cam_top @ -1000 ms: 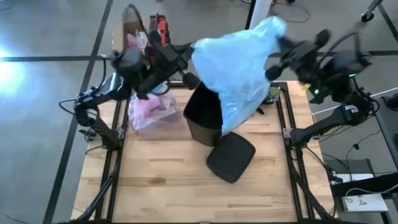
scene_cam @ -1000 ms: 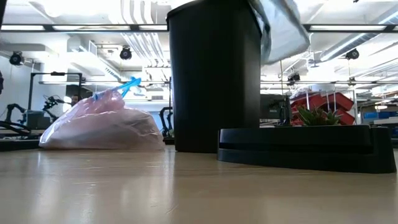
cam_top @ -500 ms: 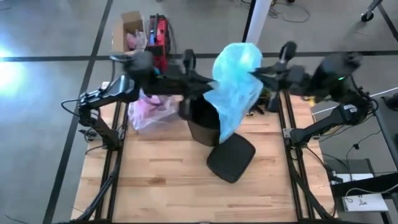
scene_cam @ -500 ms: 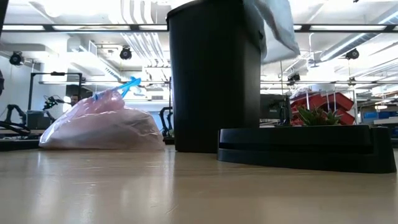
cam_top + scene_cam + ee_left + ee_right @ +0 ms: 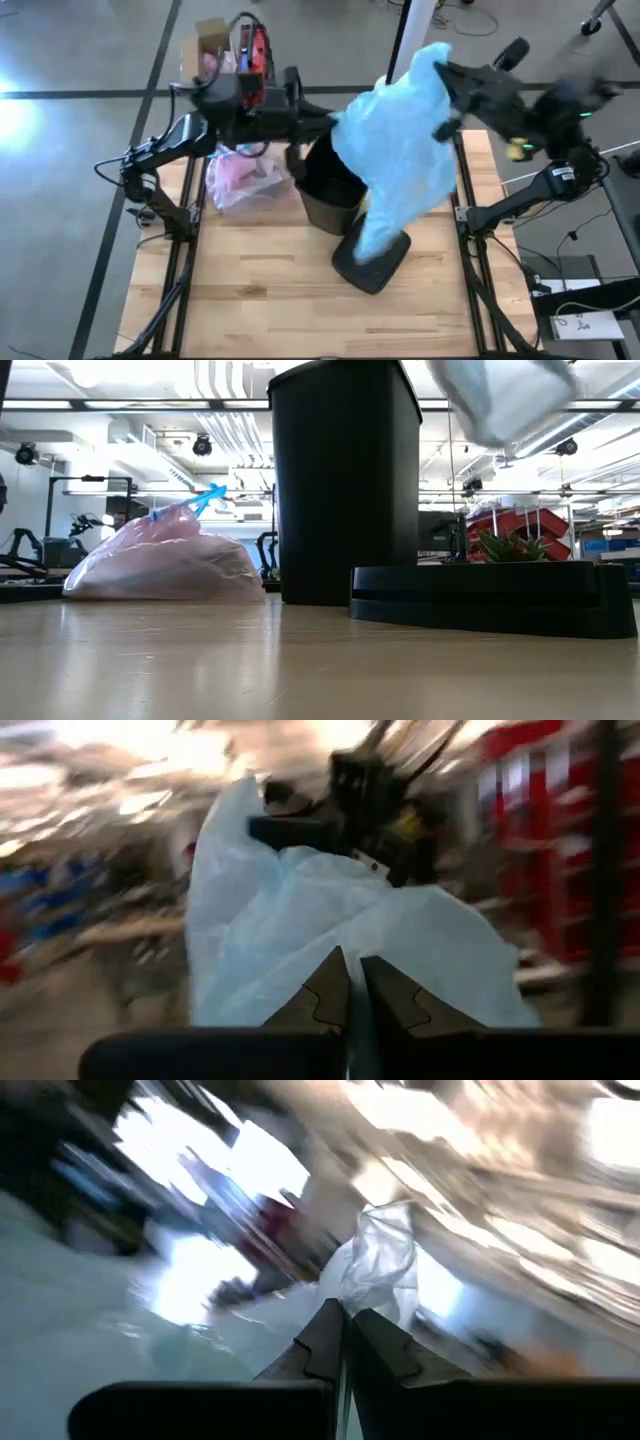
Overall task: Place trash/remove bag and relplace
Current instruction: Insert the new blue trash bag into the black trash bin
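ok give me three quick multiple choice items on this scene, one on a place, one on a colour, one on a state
1. Where does the tied pink bag lie?
A. inside the bin
B. on the table beside the bin, on the left arm's side
C. on the lid

2. What colour is the bag that both grippers hold up?
A. light blue
B. black
C. yellow

3. How is the black bin?
A. lid on
B. tipped over
C. upright, lid off

Answers:
1 B, the high view shows it on the wood next to the bin.
2 A, it hangs pale blue between the left gripper and the right gripper.
3 C, the lid lies on the table in front of it.
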You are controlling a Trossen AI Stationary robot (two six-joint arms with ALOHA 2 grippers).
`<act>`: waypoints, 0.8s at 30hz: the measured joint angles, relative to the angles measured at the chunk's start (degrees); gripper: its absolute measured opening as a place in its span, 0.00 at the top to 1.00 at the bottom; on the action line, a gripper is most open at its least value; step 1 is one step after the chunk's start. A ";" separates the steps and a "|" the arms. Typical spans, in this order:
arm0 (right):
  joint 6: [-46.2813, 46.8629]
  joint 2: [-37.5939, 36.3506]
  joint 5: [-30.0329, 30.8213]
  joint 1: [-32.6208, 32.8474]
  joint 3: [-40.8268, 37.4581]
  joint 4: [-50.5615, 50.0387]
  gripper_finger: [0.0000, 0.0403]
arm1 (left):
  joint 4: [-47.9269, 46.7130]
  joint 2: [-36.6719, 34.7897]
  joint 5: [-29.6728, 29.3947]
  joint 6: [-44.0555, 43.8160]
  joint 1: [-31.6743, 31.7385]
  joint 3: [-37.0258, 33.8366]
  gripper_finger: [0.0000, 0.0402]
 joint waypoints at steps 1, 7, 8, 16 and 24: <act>-1.76 0.31 6.86 -0.35 -0.47 0.02 0.99 | 0.02 0.32 -1.07 -0.20 0.77 -0.44 1.00; -4.43 -0.50 16.23 -2.05 -2.21 0.41 0.99 | 9.82 1.66 -1.15 -8.96 2.95 -5.67 1.00; -4.11 -0.67 15.44 -1.99 -2.38 0.37 0.99 | 11.67 2.00 -0.14 -10.12 2.74 -7.00 1.00; -2.60 -2.18 6.67 -1.36 -1.19 0.44 0.99 | 24.91 3.11 1.13 -12.67 -3.19 -15.02 1.00; 9.72 -1.62 -13.44 -4.20 -3.51 0.82 0.99 | 13.54 -2.40 -7.50 -6.99 -7.02 -15.16 1.00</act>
